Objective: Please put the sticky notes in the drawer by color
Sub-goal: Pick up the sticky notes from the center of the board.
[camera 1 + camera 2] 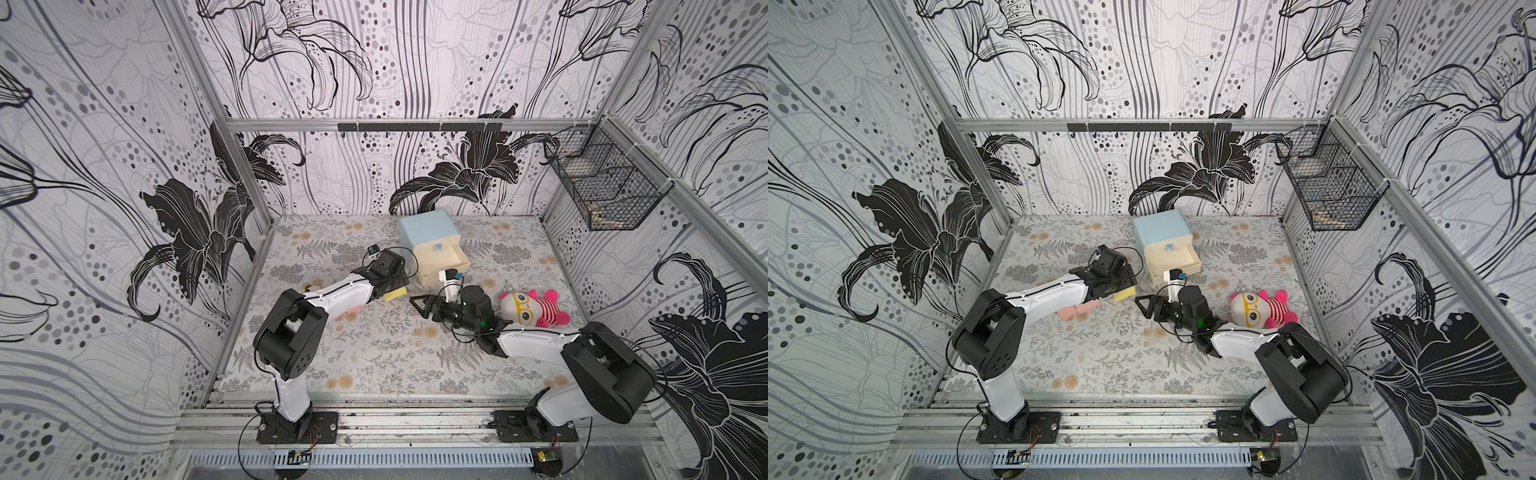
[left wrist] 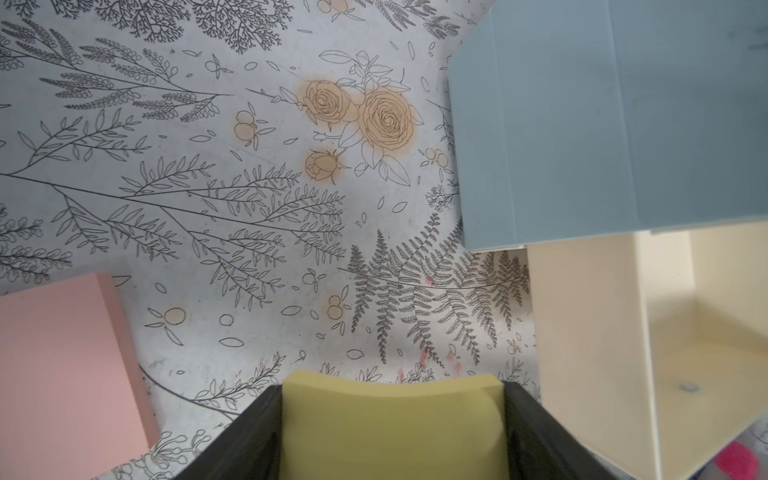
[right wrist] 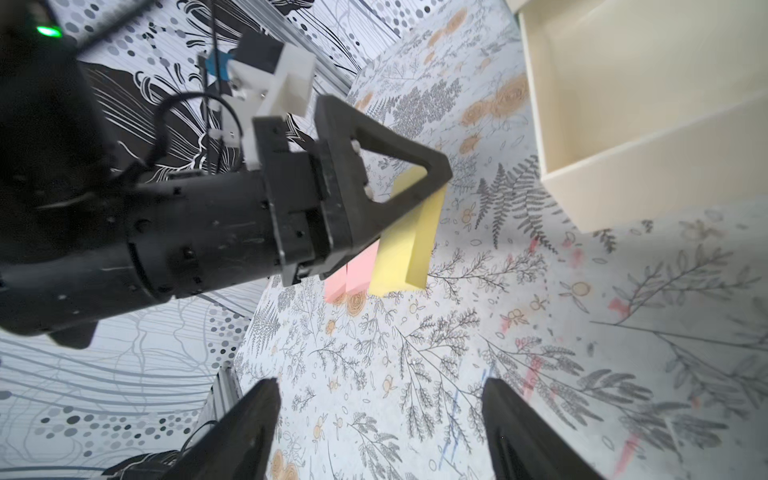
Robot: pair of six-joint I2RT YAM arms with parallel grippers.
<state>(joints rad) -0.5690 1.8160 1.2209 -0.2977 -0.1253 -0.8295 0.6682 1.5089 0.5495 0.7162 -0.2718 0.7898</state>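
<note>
A yellow pad of sticky notes [image 2: 392,424] sits between the fingers of my left gripper [image 2: 392,390], which is shut on it just above the table, to the left of the drawer [image 1: 430,235]. In both top views the yellow pad [image 1: 395,294] [image 1: 1125,294] pokes out past the gripper. The drawer's light blue shell [image 2: 582,124] has one cream tray [image 2: 685,332] pulled out, and what shows of the tray is bare. Pink sticky notes [image 1: 1079,311] [image 2: 62,374] lie flat beside the left arm. My right gripper [image 1: 417,306] [image 3: 380,386] hangs open and holds nothing, in front of the pulled-out tray.
A pink striped plush toy [image 1: 534,309] lies to the right of my right gripper. A black wire basket [image 1: 602,183] hangs on the right wall. Patterned walls close in the floral table [image 1: 374,357] on three sides.
</note>
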